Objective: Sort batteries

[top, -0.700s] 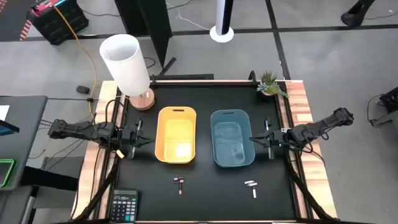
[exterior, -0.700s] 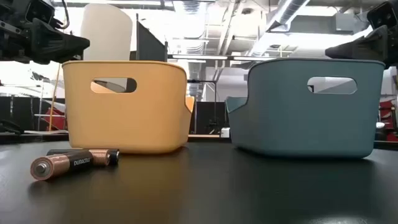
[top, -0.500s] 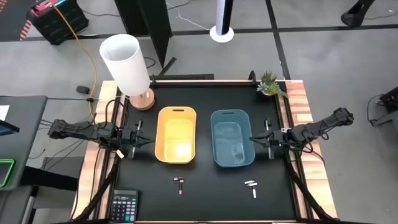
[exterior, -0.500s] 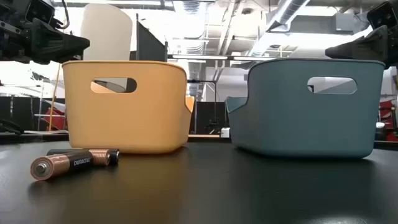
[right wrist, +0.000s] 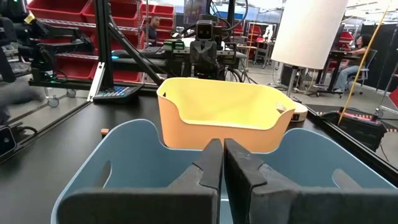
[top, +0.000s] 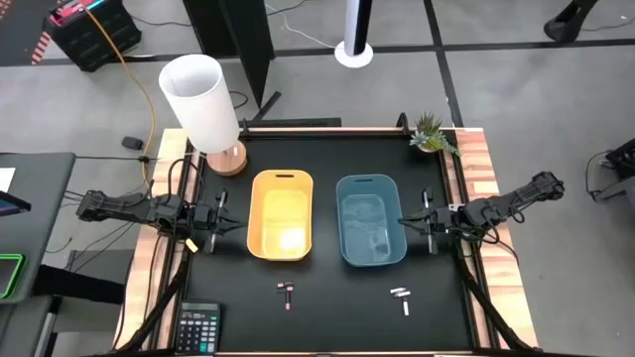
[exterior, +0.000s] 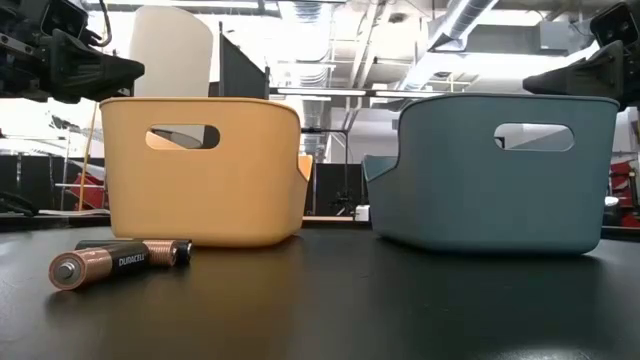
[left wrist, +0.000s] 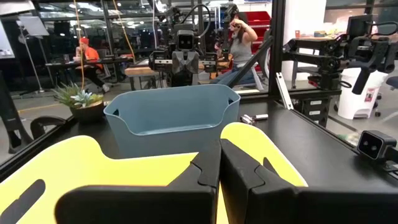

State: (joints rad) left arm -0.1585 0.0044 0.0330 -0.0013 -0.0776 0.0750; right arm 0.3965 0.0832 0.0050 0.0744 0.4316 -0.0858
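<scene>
Two groups of batteries are seen lying loose on the black worktop (top: pixel 327 312), both near its front edge and not yet binned. The dark batteries with reddish ends (top: pixel 287 291) lie just in front of the yellow bin (top: pixel 281 215); in the low view the nearer one (exterior: pixel 105 266) is turned with its long axis slanting toward the camera, one end facing forward. The white batteries (top: pixel 402 297) lie in front of the blue bin (top: pixel 371 219), one along the front edge and one pointing toward it.

The left pincer (top: pixel 226 228) is held at the yellow bin's left side, above the worktop, so the dark pair lies forward of it and slightly inward; it is judged the nearer arm for that pair. The right pincer (top: pixel 409 224) is held at the blue bin's right side, with the white pair forward of it. Both pincers are seen closed on nothing, fingers pressed together in the wrist views, each pointed inward across its bin with the arm stretched in level from the worktop's side edge.
</scene>
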